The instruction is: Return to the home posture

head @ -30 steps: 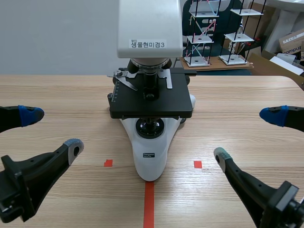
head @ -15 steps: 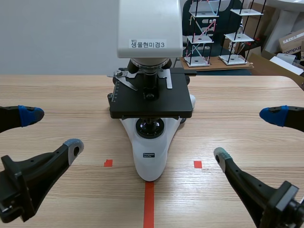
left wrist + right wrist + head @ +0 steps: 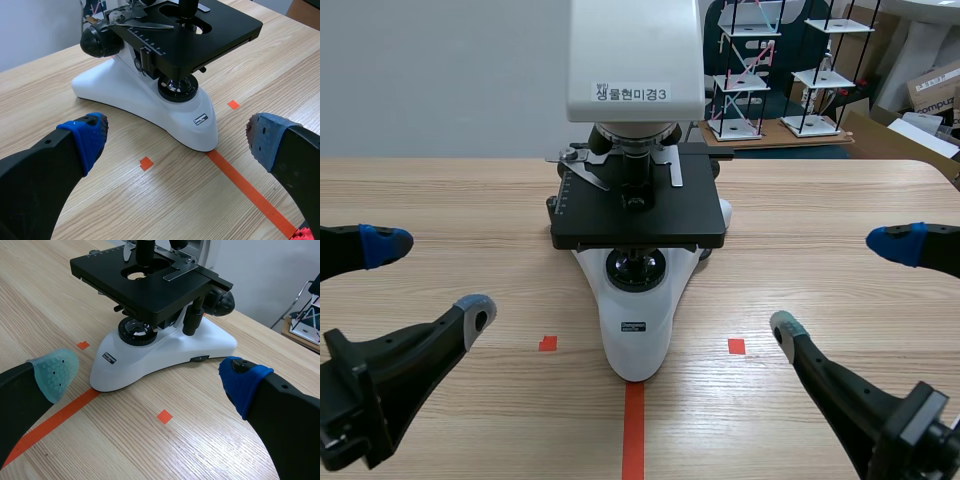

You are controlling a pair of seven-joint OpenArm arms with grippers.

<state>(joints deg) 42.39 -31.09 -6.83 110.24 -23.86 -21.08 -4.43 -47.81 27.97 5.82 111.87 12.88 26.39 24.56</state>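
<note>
Widest first: the pale wooden surface [image 3: 440, 190] fills the scene view, running off to a grey wall. Dead centre stands the microscope [image 3: 638, 230], white-bodied, its base nose sitting on the end of the red tape line [image 3: 633, 430]. Only the scene view catches its boxy white head [image 3: 635, 60] with a printed label; both wrist cameras cut that off.

Now the arms. The left tool [image 3: 430, 276] sits low at its own side, released, fingers spread wide and gripping nothing. The right tool [image 3: 840, 284] mirrors it on the other side, also released and empty. Both are well apart from the microscope, one on either flank.

From the left wrist camera the left tool [image 3: 176, 137] frames the microscope [image 3: 150, 95] ahead of it, and here we get the black stage [image 3: 195, 30] at an angle from above, with a white ruler scale along its rim and a round black knob [image 3: 97, 41] on the flank. The right wrist camera answers with the right tool [image 3: 146, 376] framing the other flank of the microscope [image 3: 165, 347]: another knob [image 3: 220, 299], and the hole in the stage [image 3: 145, 277] showing clearly.

Smaller still: in the right wrist view one pad is grey-green [image 3: 52, 372], the other blue [image 3: 242, 382], dots plainly visible.

Last, two little red squares [image 3: 548, 343] [image 3: 736, 346] flank the base. Behind the surface's far edge, seen best from the scene camera, stand small tiered shelf models [image 3: 740, 70].
</note>
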